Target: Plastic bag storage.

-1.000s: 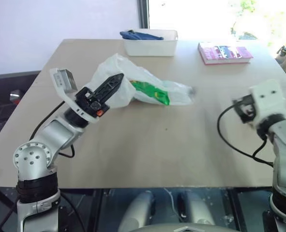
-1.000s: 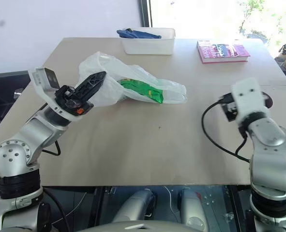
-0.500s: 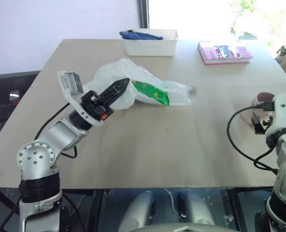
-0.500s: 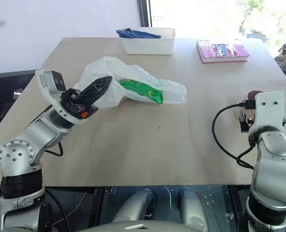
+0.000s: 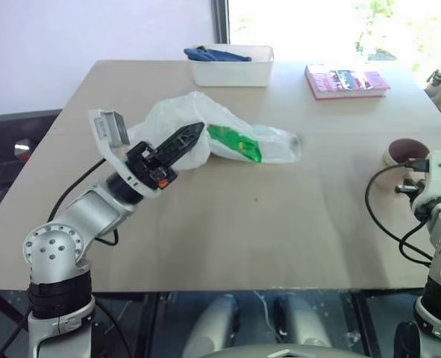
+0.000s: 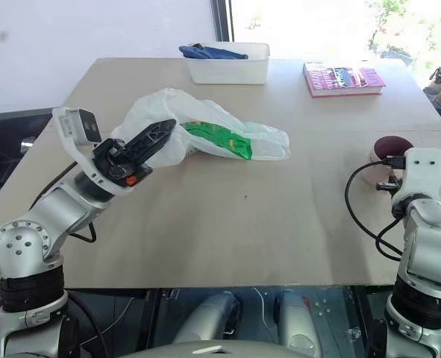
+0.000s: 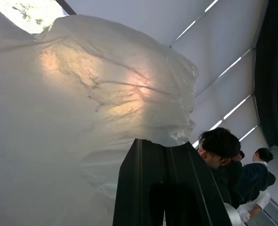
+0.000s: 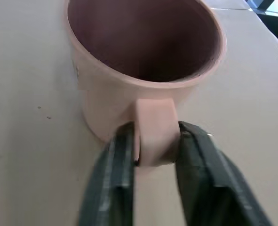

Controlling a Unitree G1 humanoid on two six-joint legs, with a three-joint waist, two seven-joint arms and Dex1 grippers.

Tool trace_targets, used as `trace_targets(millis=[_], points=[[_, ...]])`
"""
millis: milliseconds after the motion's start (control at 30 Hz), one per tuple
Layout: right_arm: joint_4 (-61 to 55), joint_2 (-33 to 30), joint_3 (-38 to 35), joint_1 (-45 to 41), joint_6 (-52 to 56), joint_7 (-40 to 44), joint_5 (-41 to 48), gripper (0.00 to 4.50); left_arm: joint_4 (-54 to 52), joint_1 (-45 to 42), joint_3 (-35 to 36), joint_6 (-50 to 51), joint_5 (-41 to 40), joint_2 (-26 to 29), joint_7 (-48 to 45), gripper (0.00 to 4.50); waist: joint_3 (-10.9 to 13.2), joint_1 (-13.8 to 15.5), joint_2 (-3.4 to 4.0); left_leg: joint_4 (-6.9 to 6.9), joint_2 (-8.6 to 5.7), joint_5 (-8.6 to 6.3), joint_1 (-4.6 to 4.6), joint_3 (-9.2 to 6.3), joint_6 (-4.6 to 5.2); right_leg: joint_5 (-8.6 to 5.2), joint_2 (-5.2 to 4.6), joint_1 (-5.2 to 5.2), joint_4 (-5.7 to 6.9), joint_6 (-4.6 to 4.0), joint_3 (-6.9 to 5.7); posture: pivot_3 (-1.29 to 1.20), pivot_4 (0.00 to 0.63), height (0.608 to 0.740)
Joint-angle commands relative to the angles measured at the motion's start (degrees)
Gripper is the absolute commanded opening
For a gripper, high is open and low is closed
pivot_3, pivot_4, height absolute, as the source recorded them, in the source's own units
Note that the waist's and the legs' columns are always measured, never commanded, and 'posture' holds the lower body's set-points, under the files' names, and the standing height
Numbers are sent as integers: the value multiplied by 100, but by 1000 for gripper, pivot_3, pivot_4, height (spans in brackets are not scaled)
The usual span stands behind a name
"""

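Left eye view: the left gripper point(image 5: 192, 134) is holding the large, thin, translucent white plastic bag point(image 5: 177, 119) by one wrinkled edge, jaws together on the film and raised above the beige wooden table point(image 5: 250, 224). The rest of the bag is trailing onto the table centre, with a small shiny green snack packet point(image 5: 235, 142) lying inside it. A white rectangular plastic bin point(image 5: 231, 66) is standing at the far edge, near a pink book point(image 5: 345, 80).

The right wrist view is showing the other hand up close: the right gripper point(image 8: 155, 141) is clamping its jaws on the handle of a pink ceramic mug point(image 8: 143, 52) at the table's right edge.

The step in hand appears to be taking hold of the mug for storage. The next move probably calls for the right arm to carry the mug over to the bag.

The left wrist view is showing backlit film draped over the jaws, with people beyond, possibly onlookers.
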Motion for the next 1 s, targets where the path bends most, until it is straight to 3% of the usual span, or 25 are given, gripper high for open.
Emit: trace_targets(millis=[33,233,400,600,733,1000], points=[[-268,-127,-110,-57,-274,82,284,402,-113,-20,246,-116,-494,61,82,0,0,2,0,0,0,0,0,0,0,0,0,0,-1,0,0,0,150,740],[-1648,-498,536,212,201,1440,1770,402,410,-145,620,19,-1473,264,211,0,5,-15,10,-4,4,0,-1,-3,1,-1,2,-2,-1,0,-1,0,150,740],[-1721,-203,1552,-456,-2,1414,2342,402,940,-349,1184,599,-1484,291,80,0,5,-26,9,-1,7,0,0,-1,1,-1,5,0,-4,1,-2,0,150,740],[-464,181,3170,-1164,-1595,1286,2056,402,1139,-416,1395,1422,-1484,551,-239,0,4,-20,2,-1,5,0,-2,-3,1,0,4,-1,-8,0,-5,0,150,740],[611,320,4208,-1649,-2998,1179,1314,402,876,-201,1260,1689,-1484,803,-422,0,4,-32,2,-5,4,0,-2,-4,0,0,4,-2,-9,-1,-6,0,150,740],[1862,682,4518,-2372,-4449,648,388,402,229,602,1192,1739,-1484,1121,-814,0,4,-136,2,-12,3,0,-2,-4,0,1,5,-7,-9,-1,-2,0,150,740]])
